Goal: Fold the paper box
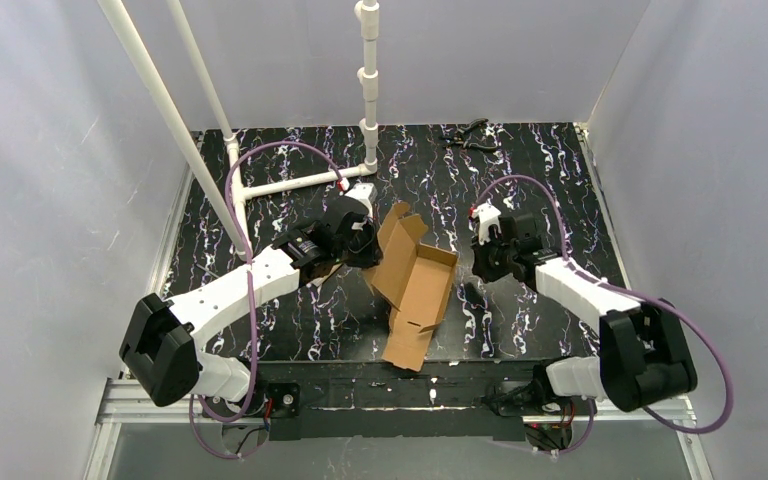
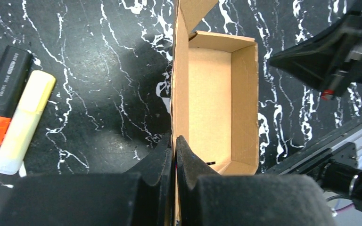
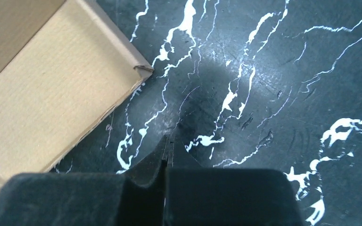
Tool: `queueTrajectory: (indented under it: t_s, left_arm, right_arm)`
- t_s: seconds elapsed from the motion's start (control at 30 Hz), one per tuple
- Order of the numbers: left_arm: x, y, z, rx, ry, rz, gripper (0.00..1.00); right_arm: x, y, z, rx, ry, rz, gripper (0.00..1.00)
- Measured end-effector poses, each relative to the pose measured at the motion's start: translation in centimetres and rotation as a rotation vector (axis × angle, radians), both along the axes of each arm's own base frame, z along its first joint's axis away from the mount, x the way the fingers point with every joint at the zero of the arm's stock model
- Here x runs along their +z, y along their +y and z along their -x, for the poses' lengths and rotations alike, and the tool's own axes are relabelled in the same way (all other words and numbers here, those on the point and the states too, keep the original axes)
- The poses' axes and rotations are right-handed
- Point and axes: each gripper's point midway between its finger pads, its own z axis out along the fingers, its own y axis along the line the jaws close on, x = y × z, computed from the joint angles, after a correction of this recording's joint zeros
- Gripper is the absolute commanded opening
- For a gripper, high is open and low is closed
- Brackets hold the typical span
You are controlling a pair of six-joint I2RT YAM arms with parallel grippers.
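We see a black desk [image 1: 540, 180] veined with white marbling, walled in by pale panels. A frame of white plastic pipes [image 1: 290, 183] stands on its far left part, with one upright post rising at the back.

The two white-and-black arms reach inward from the near edge, the left arm [image 1: 250, 285] angling toward the middle and the right arm [image 1: 580, 285] bent in from the other side.

Between them, in the middle of the desk, lies the plain brown cardboard paper box [image 1: 415, 285]. It is partly formed: a rectangular tray with raised side walls, open at the top. One long flap lies flat toward the near edge of the desk, and flaps at the far end stand up at a tilt.

The left fingers [image 2: 158, 160] are clenched on the box's left side wall, one finger outside it and one inside the tray, near its near end. The right fingers [image 3: 151, 167] are pressed together with nothing between them. They hang over bare desk just beside a corner of the box, apart from it.

In the left wrist view, an orange-banded black marker [image 2: 4, 89] and a pale yellow stick [image 2: 23, 122] lie side by side on the desk, touching each other and well apart from the box.

A small dark tool [image 1: 470, 138], too small for us to tell more, lies near the far edge.
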Motion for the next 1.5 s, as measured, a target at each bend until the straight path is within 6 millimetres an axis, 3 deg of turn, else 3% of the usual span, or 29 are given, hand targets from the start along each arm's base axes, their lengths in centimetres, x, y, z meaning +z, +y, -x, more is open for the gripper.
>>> queueTrajectory:
  t_s: [0.13,0.27,0.4,0.57,0.7,0.83,1.0,1.23,1.5]
  left_arm:
    - [0.5,-1.1,0.2,-0.008,0.010,0.056,0.00]
    - [0.5,-3.4,0.7,-0.079,0.037,0.128,0.00]
    - [-0.4,-5.4,1.1,-0.147,0.078,0.172,0.00]
    - [-2.2,-5.8,1.7,-0.172,0.131,0.154,0.00]
    - [-2.2,-5.7,1.7,-0.171,0.126,0.149,0.00]
    - [-1.9,-4.9,1.5,-0.141,0.112,0.126,0.00]
    - [-0.1,-4.0,1.3,-0.106,0.071,0.143,0.00]
    - [1.2,-4.4,1.1,-0.076,0.073,0.202,0.00]
    - [1.0,-4.5,0.9,-0.038,0.084,0.236,0.00]
  right_arm:
    - [-1.9,0.4,-0.4,-0.081,0.084,-0.018,0.01]
    - [-3.0,2.5,-1.3,-0.079,0.142,-0.033,0.01]
    - [-2.5,4.6,-2.8,-0.076,0.137,-0.086,0.01]
    - [-1.4,5.5,-4.1,-0.088,0.095,-0.143,0.01]
    - [-1.5,5.1,-4.5,-0.101,0.076,-0.121,0.01]
    - [-2.2,3.5,-4.8,-0.133,0.078,-0.066,0.01]
    - [-2.3,1.4,-5.1,-0.178,0.073,-0.027,0.01]
    - [0.7,1.5,-4.4,-0.142,-0.011,-0.071,0.01]
    - [-0.3,1.3,-4.0,-0.151,0.016,-0.060,0.01]
